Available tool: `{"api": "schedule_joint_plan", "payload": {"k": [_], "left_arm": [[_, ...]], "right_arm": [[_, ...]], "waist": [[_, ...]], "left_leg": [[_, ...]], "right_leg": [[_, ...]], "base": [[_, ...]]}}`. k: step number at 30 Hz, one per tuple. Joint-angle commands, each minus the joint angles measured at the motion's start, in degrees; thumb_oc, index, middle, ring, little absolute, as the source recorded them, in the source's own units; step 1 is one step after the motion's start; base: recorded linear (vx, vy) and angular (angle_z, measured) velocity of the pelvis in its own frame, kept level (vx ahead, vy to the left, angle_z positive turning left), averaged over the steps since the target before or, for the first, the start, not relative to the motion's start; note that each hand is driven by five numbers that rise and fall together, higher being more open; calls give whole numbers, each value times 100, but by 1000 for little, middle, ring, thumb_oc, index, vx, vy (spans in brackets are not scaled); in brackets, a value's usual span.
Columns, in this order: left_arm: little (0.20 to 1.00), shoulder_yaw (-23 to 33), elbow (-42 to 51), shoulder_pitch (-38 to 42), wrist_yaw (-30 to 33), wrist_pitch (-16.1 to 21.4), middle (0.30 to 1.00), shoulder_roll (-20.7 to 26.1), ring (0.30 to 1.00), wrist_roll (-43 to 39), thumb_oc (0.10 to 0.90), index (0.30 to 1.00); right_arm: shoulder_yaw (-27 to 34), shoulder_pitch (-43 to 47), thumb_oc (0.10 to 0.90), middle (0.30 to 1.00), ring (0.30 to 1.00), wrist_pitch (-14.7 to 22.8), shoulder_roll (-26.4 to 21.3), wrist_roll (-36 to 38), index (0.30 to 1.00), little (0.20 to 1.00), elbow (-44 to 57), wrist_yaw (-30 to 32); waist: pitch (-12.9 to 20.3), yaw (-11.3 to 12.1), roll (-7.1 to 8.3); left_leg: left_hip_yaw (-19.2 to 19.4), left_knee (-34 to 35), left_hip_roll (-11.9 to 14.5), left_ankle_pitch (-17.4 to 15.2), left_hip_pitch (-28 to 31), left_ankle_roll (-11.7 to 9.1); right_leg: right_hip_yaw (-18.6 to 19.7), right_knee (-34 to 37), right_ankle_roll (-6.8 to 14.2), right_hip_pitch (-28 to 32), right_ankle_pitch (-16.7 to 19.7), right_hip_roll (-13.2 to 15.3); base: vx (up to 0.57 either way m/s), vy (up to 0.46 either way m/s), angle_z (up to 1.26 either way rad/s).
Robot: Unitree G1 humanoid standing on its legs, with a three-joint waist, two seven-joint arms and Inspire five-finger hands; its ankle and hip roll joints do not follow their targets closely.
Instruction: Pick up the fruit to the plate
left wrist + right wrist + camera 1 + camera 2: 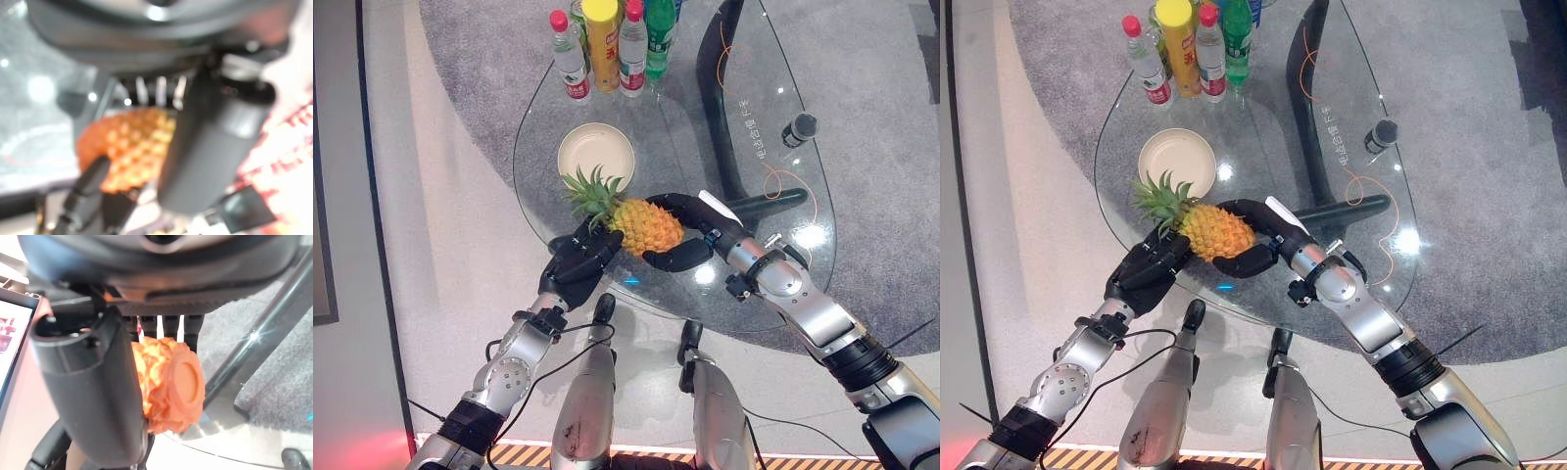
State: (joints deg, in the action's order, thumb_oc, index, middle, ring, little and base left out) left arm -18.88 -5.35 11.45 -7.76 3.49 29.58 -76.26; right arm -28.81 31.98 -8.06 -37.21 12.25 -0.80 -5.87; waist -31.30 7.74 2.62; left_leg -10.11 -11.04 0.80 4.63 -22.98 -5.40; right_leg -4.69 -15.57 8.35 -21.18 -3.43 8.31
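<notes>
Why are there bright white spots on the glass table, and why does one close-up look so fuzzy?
In the left eye view, the spots on the glass table are lamp glare. The left wrist view is out of focus: the pineapple is an orange smear beside the left hand. The right wrist view shows the right hand round the fruit more clearly.

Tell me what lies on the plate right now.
Nothing lies on the plate. Only the pineapple leaves overlap its near rim; only the right hand holds the fruit, the left hand is open beside it.
</notes>
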Motion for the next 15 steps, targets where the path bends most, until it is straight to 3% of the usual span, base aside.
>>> {"api": "schedule_joint_plan", "payload": {"k": [1,7,15], "left_arm": [[900,382,1438,686,-423,514,900,-327,900,-87,800,900],[900,434,1404,640,-415,552,900,-454,900,-16,800,900],[900,497,1436,660,-459,488,900,-551,900,-21,800,900]], "right_arm": [[-403,213,100,300,300,677,340,10,300,200,1219,-319],[-8,26,100,300,300,936,546,-10,300,200,1192,240],[38,-15,100,300,300,797,484,-173,300,200,1488,-308]], "waist": [[151,-26,304],[151,-50,254],[151,-99,192]], "left_leg": [[267,-337,-686,-817,346,631],[240,-327,-700,-833,382,626],[220,-331,-697,-814,399,581]], "right_leg": [[95,597,-200,458,431,-637],[48,582,-228,488,378,-632],[65,557,-240,497,346,-620]], "base": [[0,0,0],[6,-1,3],[0,0,0]]}}
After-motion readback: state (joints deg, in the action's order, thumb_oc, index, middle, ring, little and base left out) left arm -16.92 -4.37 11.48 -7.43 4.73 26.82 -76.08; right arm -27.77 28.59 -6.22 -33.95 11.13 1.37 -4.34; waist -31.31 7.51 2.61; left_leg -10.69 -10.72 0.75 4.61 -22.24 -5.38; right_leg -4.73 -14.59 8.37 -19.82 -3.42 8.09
